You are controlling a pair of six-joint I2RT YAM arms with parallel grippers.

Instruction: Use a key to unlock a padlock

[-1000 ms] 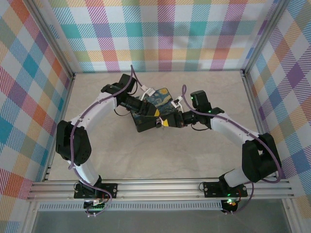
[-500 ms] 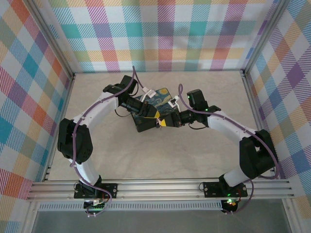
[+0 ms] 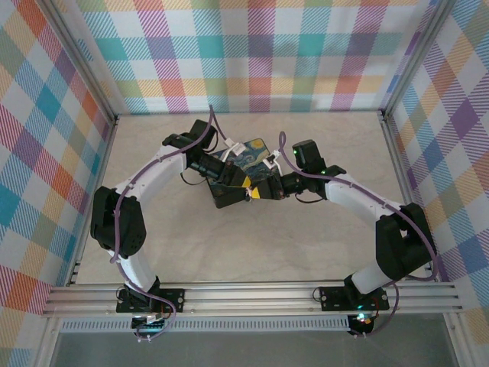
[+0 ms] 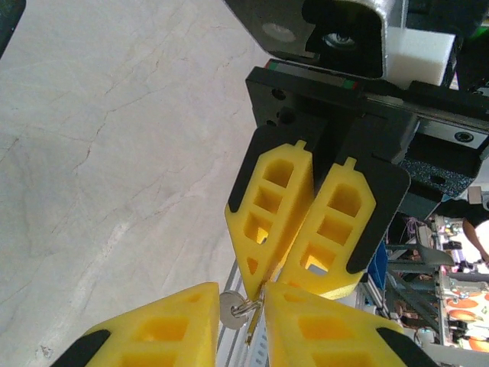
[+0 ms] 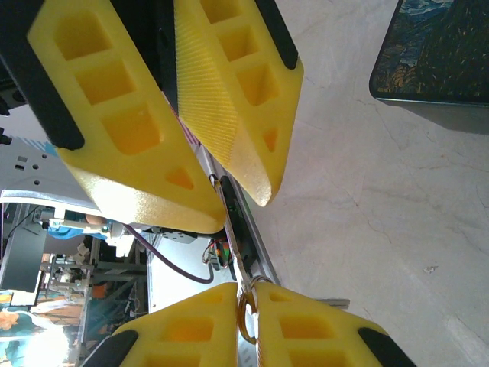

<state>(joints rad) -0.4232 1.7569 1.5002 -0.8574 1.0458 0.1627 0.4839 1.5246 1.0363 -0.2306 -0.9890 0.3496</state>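
Key (image 4: 229,310) sits pinched between the left gripper's (image 4: 241,297) fingers at bottom centre, the right gripper (image 5: 246,290) clamped on the key ring (image 5: 244,317).

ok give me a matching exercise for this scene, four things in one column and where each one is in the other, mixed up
Things
1. dark blue-and-yellow swirl-printed rectangular tin
2. small metal ring
3. pale marbled table top
4. pastel checked wall panels

Places
a. standing round the table
b. pinched at the tips of the right claw
c. lying flat on the table
d. carrying the tin, bare towards the front

Pairs: 1-c, 2-b, 3-d, 4-a
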